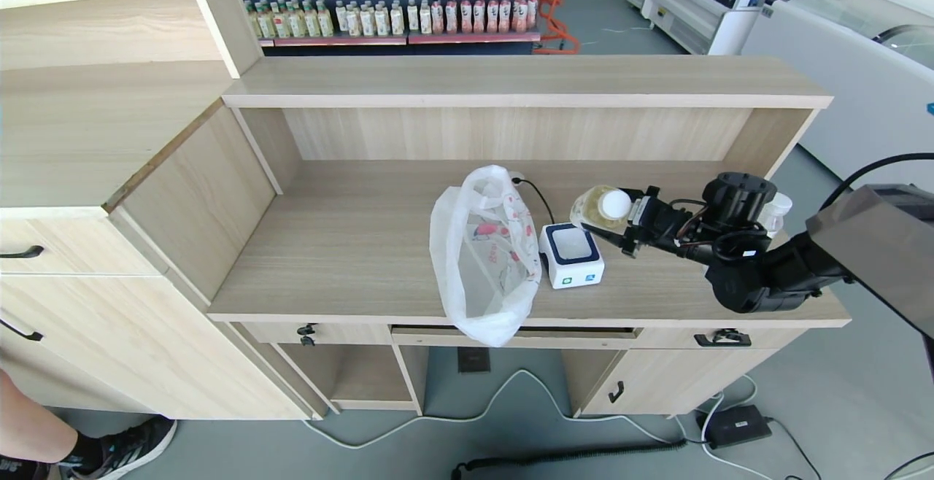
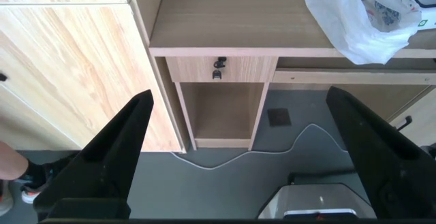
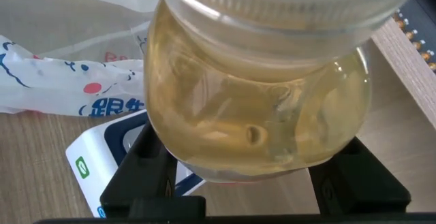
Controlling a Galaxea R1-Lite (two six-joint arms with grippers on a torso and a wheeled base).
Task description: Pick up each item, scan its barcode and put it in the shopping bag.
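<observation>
A bottle of pale yellow drink with a white cap (image 1: pixel 602 206) is held by my right gripper (image 1: pixel 611 230), which is shut on it just right of the white barcode scanner (image 1: pixel 571 254). In the right wrist view the bottle (image 3: pixel 259 94) sits between the dark fingers (image 3: pixel 139 159), above the scanner (image 3: pixel 102 159). The white plastic shopping bag (image 1: pixel 481 250) stands open on the counter, left of the scanner. My left gripper (image 2: pixel 242 149) hangs open off the counter's left front, over the floor, with the bag (image 2: pixel 354 20) off to the right.
A second white-capped bottle (image 1: pixel 775 211) stands behind my right arm. The wooden counter (image 1: pixel 350 246) has a raised back wall and a taller cabinet (image 1: pixel 109 137) on its left. A cable (image 1: pixel 536 199) runs behind the scanner. Drawers and an open cubby (image 2: pixel 221 112) sit under the counter.
</observation>
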